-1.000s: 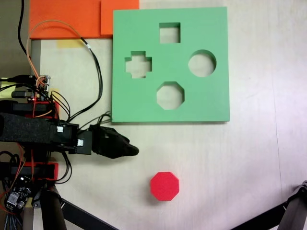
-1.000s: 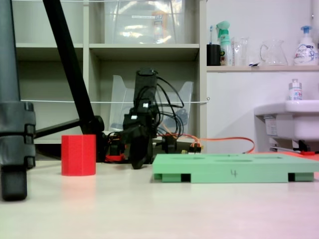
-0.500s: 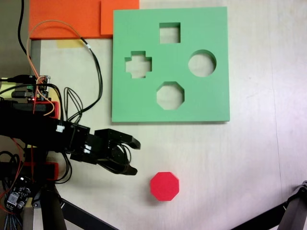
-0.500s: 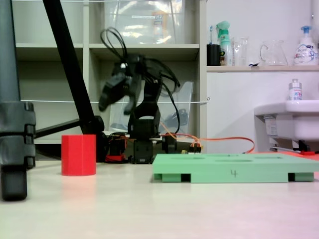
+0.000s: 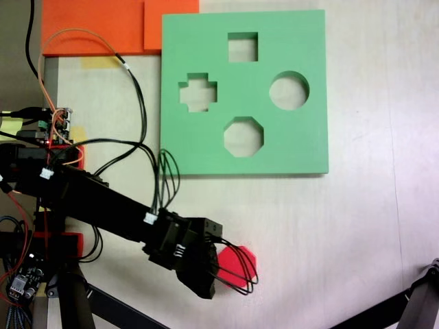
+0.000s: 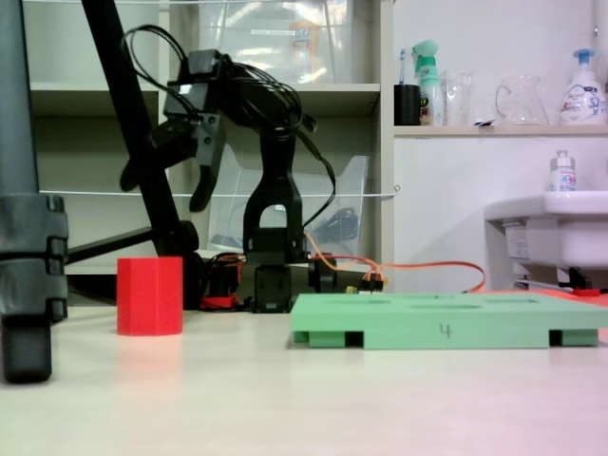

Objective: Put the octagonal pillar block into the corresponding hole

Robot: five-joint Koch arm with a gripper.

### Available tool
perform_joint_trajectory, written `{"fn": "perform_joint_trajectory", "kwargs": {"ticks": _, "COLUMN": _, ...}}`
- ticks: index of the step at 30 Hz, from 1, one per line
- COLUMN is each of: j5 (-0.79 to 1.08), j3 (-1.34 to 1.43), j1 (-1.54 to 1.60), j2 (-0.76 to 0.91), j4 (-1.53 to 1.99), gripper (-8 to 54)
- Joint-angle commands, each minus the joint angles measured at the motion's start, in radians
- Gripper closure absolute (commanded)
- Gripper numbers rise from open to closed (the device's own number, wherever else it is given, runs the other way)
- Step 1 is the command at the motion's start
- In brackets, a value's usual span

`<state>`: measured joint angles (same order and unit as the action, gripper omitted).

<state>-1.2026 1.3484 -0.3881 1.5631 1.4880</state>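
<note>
Above the octagonal pillar block [image 6: 149, 295], the gripper [image 6: 161, 195] has swung out from near the base and now hangs with jaws spread, clear of it. Standing on the table [image 5: 357, 226], well apart from the corresponding hole [image 5: 243, 137], the block awaits a descent and grasp.

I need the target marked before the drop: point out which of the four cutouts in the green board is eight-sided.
The corresponding hole is the one nearest the board's lower edge in this fixed view, below and between the cross cutout and round cutout; the square cutout lies farthest.
</note>
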Motion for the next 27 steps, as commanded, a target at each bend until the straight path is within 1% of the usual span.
{"fn": "perform_joint_trajectory", "kwargs": {"ticks": 1, "j5": 0.031, "j3": -0.046, "j1": -0.021, "j2": -0.026, "j4": 0.040, "gripper": -6.7}}
{"fn": "perform_joint_trajectory", "kwargs": {"ticks": 5, "j5": 0.048, "j3": -0.054, "j1": -0.034, "j2": -0.106, "j4": 0.040, "gripper": -6.7}}
{"fn": "perform_joint_trajectory", "kwargs": {"ticks": 9, "j5": 0.048, "j3": -0.058, "j1": -0.035, "j2": -0.149, "j4": 0.034, "gripper": -6.7}}
{"fn": "perform_joint_trajectory", "kwargs": {"ticks": 22, "j5": 0.034, "j3": -0.114, "j1": -0.020, "j2": -0.222, "j4": 0.002, "gripper": -6.7}}
{"fn": "perform_joint_trajectory", "kwargs": {"ticks": 27, "j5": -0.006, "j3": -0.118, "j1": -0.014, "j2": -0.239, "j4": -0.014, "gripper": -6.7}}
